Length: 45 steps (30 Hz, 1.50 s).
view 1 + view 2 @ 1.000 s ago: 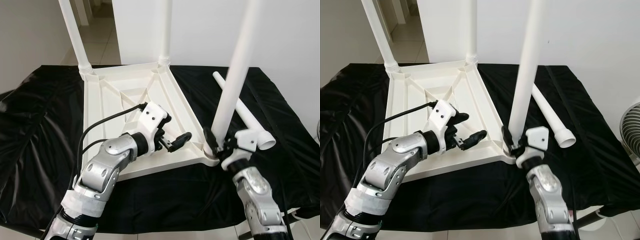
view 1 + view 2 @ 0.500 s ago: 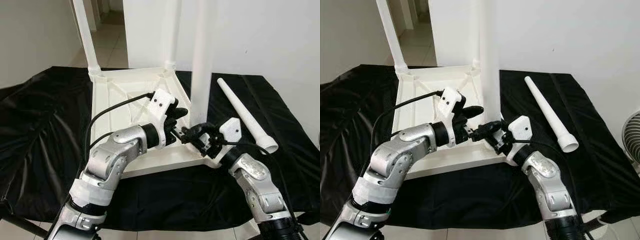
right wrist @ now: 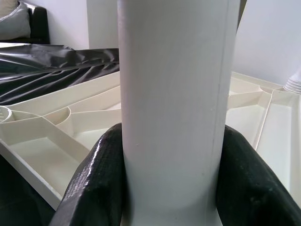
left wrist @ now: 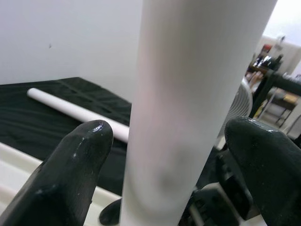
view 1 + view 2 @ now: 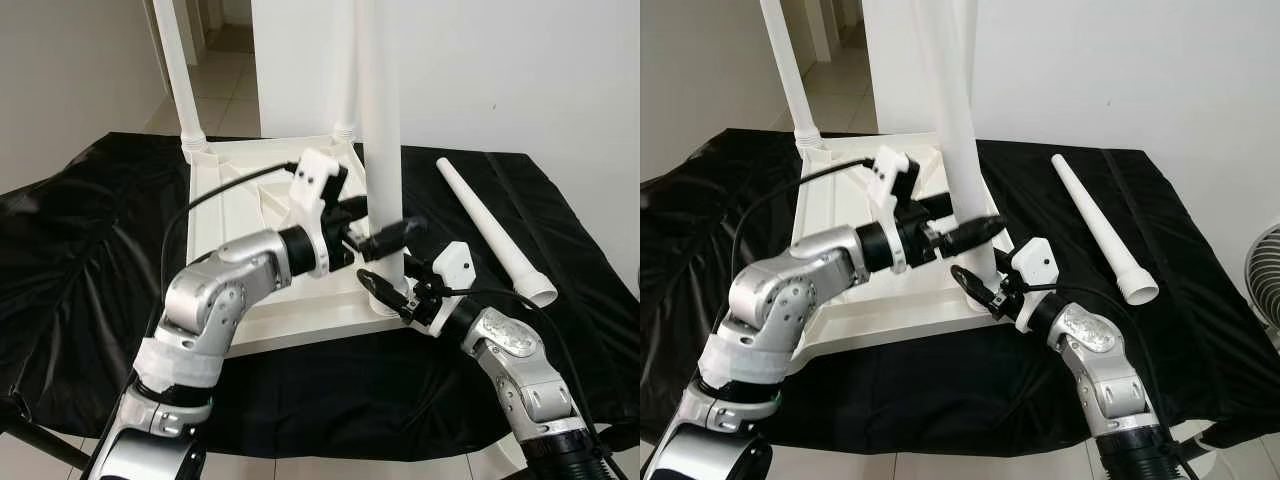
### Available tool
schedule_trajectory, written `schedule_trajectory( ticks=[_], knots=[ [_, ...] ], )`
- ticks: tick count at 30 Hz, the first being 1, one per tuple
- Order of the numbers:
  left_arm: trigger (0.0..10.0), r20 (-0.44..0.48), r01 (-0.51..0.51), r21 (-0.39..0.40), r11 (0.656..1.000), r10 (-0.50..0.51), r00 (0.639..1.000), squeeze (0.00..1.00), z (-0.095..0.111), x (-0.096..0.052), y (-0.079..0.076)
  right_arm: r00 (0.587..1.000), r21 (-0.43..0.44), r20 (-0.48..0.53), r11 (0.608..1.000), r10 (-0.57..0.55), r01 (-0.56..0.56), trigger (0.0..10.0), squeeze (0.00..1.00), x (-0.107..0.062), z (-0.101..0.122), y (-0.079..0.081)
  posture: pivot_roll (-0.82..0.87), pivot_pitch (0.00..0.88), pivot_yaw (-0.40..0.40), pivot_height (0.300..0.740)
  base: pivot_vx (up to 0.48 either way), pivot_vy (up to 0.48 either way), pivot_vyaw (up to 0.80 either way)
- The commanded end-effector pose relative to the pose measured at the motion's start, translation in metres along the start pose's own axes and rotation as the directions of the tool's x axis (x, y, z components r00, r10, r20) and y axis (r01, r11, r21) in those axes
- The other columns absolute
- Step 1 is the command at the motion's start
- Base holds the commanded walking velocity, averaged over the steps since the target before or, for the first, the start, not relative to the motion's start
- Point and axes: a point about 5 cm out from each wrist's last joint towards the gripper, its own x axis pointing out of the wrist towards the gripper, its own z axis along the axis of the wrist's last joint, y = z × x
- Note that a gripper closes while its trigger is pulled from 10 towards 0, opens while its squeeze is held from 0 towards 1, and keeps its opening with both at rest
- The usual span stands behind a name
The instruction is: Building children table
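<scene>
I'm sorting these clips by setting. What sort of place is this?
Probably a room in a home, used as an assembly spot. A tiled corridor leads off past plain white walls, a fan stands at the side, and a black sheet covers the surface under the upturned white table.

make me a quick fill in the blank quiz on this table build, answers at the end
1. The white tabletop lies upside down on a ____ cloth.
2. The right gripper is ____ on the base of the near leg.
3. The left gripper is open, one finger on each side of that leg, ____ the right gripper.
4. The number of loose legs lying on the cloth is ____.

Answers: black; shut; above; one
</scene>
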Motion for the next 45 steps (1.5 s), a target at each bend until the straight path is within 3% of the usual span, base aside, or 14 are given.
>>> schedule_trajectory(
  ticks=[1, 4, 5, 6, 7, 21, 22, 23, 24, 25, 32, 33, 41, 45],
  knots=[
    [10.0, 0.024, 0.117, -0.019, 0.993, -0.117, 0.993, 0.0, 0.009, 0.002, -0.005, 1.0, 0.012, -0.005, 1.0, 0.021, -0.021, 10.0, 0.0, 0.0, -0.002, 0.003, -0.03, 0.0, 0.005, 0.74, 0.0, 0.0, 0.0],
    [10.0, 0.043, 0.111, -0.025, 0.994, -0.109, 0.993, 0.0, 0.013, 0.003, -0.003, 1.0, 0.015, -0.005, 1.0, 0.018, -0.018, 10.0, 0.0, 0.0, -0.003, 0.004, -0.03, 0.0, 0.007, 0.74, 0.0, 0.0, 0.0],
    [5.0, 0.053, 0.107, -0.029, 0.994, -0.105, 0.993, 0.0, 0.015, 0.003, -0.003, 1.0, 0.014, -0.004, 1.0, 0.015, -0.015, 10.0, 0.0, 0.0, -0.003, 0.004, -0.03, 0.0, 0.007, 0.74, 0.0, 0.0, 0.0],
    [4.2, 0.053, 0.104, -0.028, 0.994, -0.102, 0.993, 0.0, 0.015, 0.003, -0.002, 1.0, 0.013, -0.002, 1.0, 0.012, -0.012, 10.0, 0.0, 0.0, -0.003, 0.003, -0.03, 0.0, 0.01, 0.74, 0.0, 0.0, 0.0],
    [0.0, 0.052, 0.102, -0.028, 0.994, -0.1, 0.994, 0.0, 0.015, 0.003, -0.002, 1.0, 0.011, 0.0, 1.0, 0.008, -0.008, 10.0, 0.0, 0.0, -0.002, 0.003, -0.03, 0.0, 0.011, 0.74, 0.0, 0.0, 0.0],
    [0.0, 0.053, 0.103, -0.028, 0.994, -0.102, 0.993, 0.0, 0.013, 0.003, -0.004, 1.0, 0.029, -0.003, 0.999, -0.02, 0.021, 10.0, 0.0, 0.001, -0.002, 0.0, -0.03, 0.0, 0.013, 0.74, 0.0, 0.0, 0.0],
    [0.0, 0.046, 0.088, -0.026, 0.996, -0.087, 0.995, 0.0, 0.013, 0.004, -0.003, 0.999, 0.05, -0.004, 0.998, -0.033, 0.033, 10.0, 0.91, 0.002, -0.003, -0.001, -0.04, 0.006, 0.016, 0.74, 0.0, 0.0, 0.0],
    [4.8, 0.038, 0.064, -0.023, 0.998, -0.063, 0.997, 0.0, 0.013, 0.005, -0.001, 0.999, 0.059, 0.001, 0.997, -0.048, 0.048, 10.0, 1.0, 0.002, -0.002, -0.003, -0.04, 0.009, 0.016, 0.74, 0.0, 0.0, 0.0],
    [4.8, 0.032, 0.047, -0.02, 0.999, -0.046, 0.998, 0.0, 0.012, 0.007, 0.0, 0.998, 0.063, 0.007, 0.996, -0.058, 0.057, 10.0, 1.0, 0.002, -0.002, -0.004, -0.04, 0.009, 0.016, 0.74, 0.0, 0.0, 0.0],
    [10.0, 0.039, 0.019, -0.015, 1.0, -0.019, 0.999, 0.0, 0.013, 0.008, 0.002, 0.997, 0.063, 0.011, 0.995, -0.082, 0.081, 10.0, 1.0, 0.003, -0.001, -0.005, -0.04, 0.009, 0.016, 0.74, 0.0, 0.0, 0.0],
    [10.0, 0.061, -0.069, 0.012, 0.998, 0.068, 0.996, 0.0, 0.018, 0.013, 0.007, 0.987, 0.028, 0.007, 0.987, -0.161, 0.16, 10.0, 1.0, 0.005, -0.001, -0.009, -0.04, 0.02, 0.015, 0.74, 0.0, 0.0, 0.0],
    [10.0, 0.086, -0.133, 0.051, 0.99, 0.129, 0.988, 0.0, 0.027, 0.018, 0.01, 0.977, 0.032, 0.0, 0.977, -0.211, 0.211, 10.0, 0.0, 0.013, -0.001, -0.008, -0.03, 0.03, 0.01, 0.74, 0.0, 0.0, 0.0],
    [10.0, 0.123, -0.231, 0.104, 0.967, 0.218, 0.968, 0.0, 0.04, 0.023, 0.016, 0.958, 0.007, -0.024, 0.958, -0.287, 0.287, 10.0, 0.0, 0.024, 0.0, -0.009, -0.03, 0.033, 0.005, 0.74, 0.0, 0.0, 0.0],
    [10.0, 0.164, -0.368, 0.185, 0.911, 0.34, 0.926, 0.0, 0.05, 0.033, 0.022, 0.896, -0.051, -0.08, 0.9, -0.436, 0.433, 10.0, 0.0, 0.042, -0.002, -0.015, -0.04, 0.031, -0.011, 0.74, 0.0, 0.0, 0.0]
  ],
)
